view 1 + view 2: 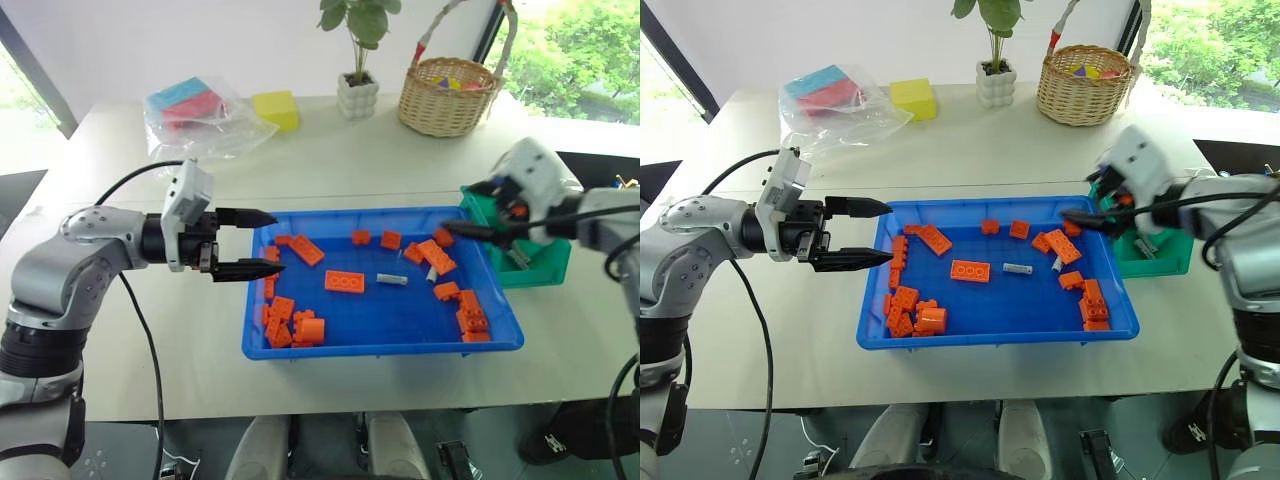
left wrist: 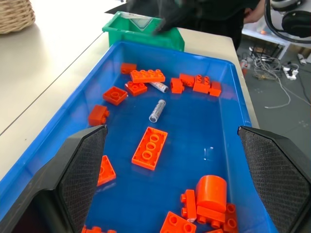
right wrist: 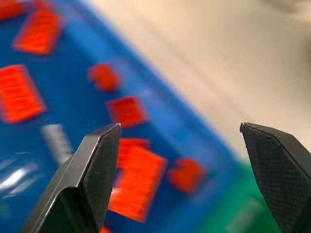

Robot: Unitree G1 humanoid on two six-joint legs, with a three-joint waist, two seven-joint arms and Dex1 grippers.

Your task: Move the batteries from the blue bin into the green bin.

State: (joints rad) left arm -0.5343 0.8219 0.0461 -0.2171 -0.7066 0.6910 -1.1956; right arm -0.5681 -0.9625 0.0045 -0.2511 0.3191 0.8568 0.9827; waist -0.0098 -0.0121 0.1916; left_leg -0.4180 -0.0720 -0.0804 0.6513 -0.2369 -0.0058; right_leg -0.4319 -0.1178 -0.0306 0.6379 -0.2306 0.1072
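Bricks (image 1: 290, 330) crowd the blue bin (image 1: 380, 345); both grippers, left (image 1: 262, 242) and right (image 1: 452, 230), hold fingers apart, empty, flanking two batteries (image 1: 393, 280) awaiting the green bin (image 1: 540, 268).

Beige table (image 1: 380, 165) carries: blue bin (image 1: 385, 345), green bin (image 1: 545, 268) touching its right side, wicker basket (image 1: 447, 95), potted plant (image 1: 358, 95), yellow block (image 1: 276, 109), plastic bag (image 1: 195, 115).

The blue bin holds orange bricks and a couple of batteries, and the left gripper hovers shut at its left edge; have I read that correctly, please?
Not quite: the left gripper is open, not shut. The left eye view shows its two black fingers spread apart at the blue bin's left edge. The rest holds: orange bricks and batteries lie in it.
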